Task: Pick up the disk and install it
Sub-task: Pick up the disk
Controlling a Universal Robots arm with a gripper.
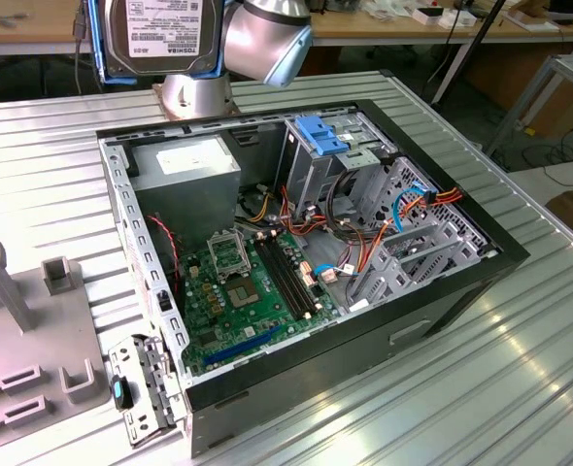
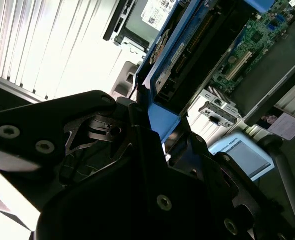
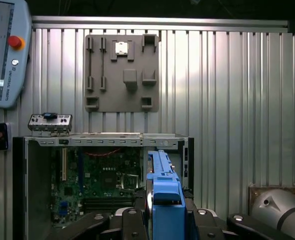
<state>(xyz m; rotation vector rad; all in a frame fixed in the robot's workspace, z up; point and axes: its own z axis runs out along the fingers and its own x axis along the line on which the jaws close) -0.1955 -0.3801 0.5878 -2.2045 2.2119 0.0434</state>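
As the gripper grips the disk at one end, you have the hard drive held high above the rear of the open computer case, its label facing the exterior camera, well apart from the drive cage with the blue plastic top. Seen in the first wrist view, the disk stands edge-on, a blue side rail rising between the gripper's black fingers, with the motherboard and the ribbed metal tabletop beyond; which surfaces they bear on cannot be made out. Judge the drive a stiff, dense slab of metal, weighty for its bulk and smooth on its broad faces, so likely to slide in a loose hold; the plastic rails probably yield a little and offer better bite. Treat it as fragile too: a knock against the case's sheet-metal edges could harm it, and the second wrist view shows what looks like a bare connector along one side. Your soundest hold is across the drive's thickness at one end, off the label and the connector.
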